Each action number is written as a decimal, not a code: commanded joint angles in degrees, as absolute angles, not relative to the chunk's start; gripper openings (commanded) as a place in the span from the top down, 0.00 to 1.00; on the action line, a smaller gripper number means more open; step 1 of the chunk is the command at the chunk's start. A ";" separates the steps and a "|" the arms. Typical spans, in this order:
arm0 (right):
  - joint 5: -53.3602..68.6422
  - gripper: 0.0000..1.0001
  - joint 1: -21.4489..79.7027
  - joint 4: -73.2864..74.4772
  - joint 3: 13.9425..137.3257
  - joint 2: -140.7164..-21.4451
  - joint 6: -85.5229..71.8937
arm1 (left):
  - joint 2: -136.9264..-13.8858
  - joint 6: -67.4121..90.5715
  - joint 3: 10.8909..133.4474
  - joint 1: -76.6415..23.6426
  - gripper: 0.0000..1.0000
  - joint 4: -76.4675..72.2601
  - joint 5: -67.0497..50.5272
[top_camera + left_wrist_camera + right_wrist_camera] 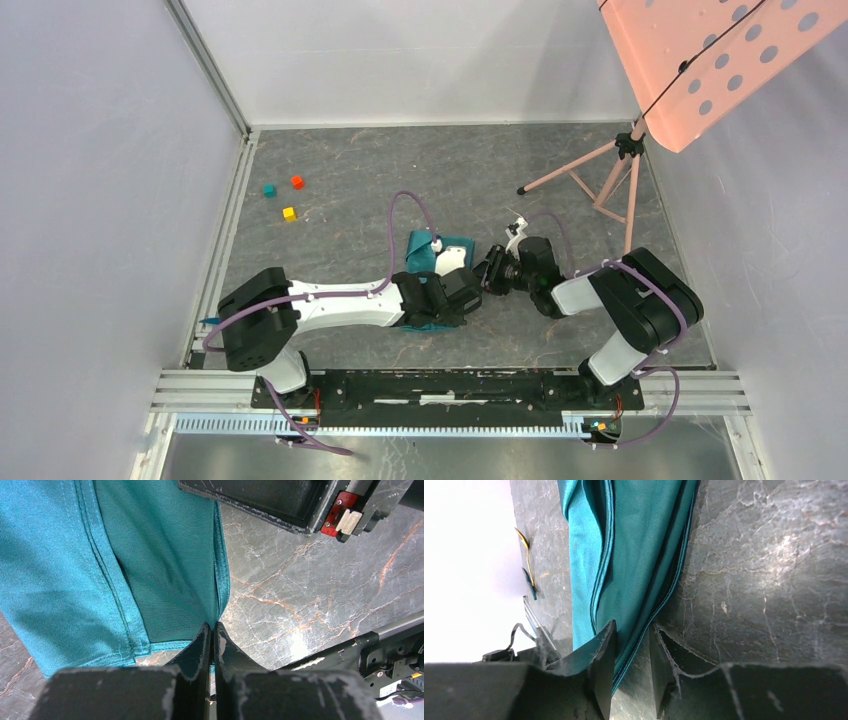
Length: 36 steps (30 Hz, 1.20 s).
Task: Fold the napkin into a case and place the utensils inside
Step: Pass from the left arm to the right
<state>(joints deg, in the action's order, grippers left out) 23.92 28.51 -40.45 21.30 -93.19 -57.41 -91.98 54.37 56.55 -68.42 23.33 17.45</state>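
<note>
Currently, in the top view, the napkin [422, 256] lies at mid-worktop, nearer the near edge than the far one. It is partly covered by the left arm [340, 300], which reaches rightward low over the worktop [350, 200] with its wrist bent down onto the cloth. The right arm [610, 290] doubles back leftward, so its wrist meets the napkin's right side. Both arms work on the one cloth, presumably so that one anchors an edge while the other makes a fold.

Left wrist view: the left pincer [212, 637] is clenched on a corner hem of the napkin. Folded layers lie flat beside it. This grip probably serves as the anchor.

Right wrist view: the right pincer [631, 655] is released, jaws apart astride the napkin's folded edge. One finger touches the cloth, but no clamp is evident. The gold spoon [526, 552] and blue utensil [530, 584] lie by the worktop's left edge, well apart from the napkin. No case is formed yet.
</note>
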 commanded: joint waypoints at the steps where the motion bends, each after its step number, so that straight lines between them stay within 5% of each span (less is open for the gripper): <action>1: 21.52 0.67 28.69 -40.80 23.85 -93.07 -54.14 | -92.30 52.21 56.51 -68.09 0.98 20.35 16.68; 3: 21.06 0.78 28.74 -40.39 24.15 -93.12 -53.04 | -92.67 51.97 56.58 -67.98 0.98 19.70 15.81; 5: 21.06 1.00 28.74 -40.04 24.71 -93.21 -51.28 | -93.20 51.53 57.00 -67.84 0.97 19.08 14.47; 7: 21.04 1.00 28.69 -38.95 25.30 -93.26 -48.67 | -93.10 50.99 57.60 -67.52 0.88 18.87 12.62; 11: 22.80 1.00 28.61 -36.00 27.73 -94.05 -41.69 | -87.75 51.58 56.52 -65.47 0.44 19.18 8.12; 14: 23.19 1.00 28.65 -31.78 30.39 -94.89 -37.18 | -79.99 51.75 53.28 -60.72 0.37 18.58 5.64; 19: 23.16 1.00 28.69 -25.56 34.86 -96.41 -32.48 | -74.91 54.49 45.49 -43.62 0.58 8.82 -6.58; 25: 20.97 1.00 28.74 -19.89 38.23 -96.61 -29.62 | -86.79 55.85 46.12 -34.34 0.82 -4.12 -13.99; 36: 15.49 1.00 30.80 -10.51 44.48 -95.46 -27.97 | -100.45 52.93 47.51 -33.06 0.91 -9.83 -10.11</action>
<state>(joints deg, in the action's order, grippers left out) 19.31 29.58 -13.93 40.51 -96.40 -29.67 -98.98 53.95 46.76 -33.12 -4.36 -11.03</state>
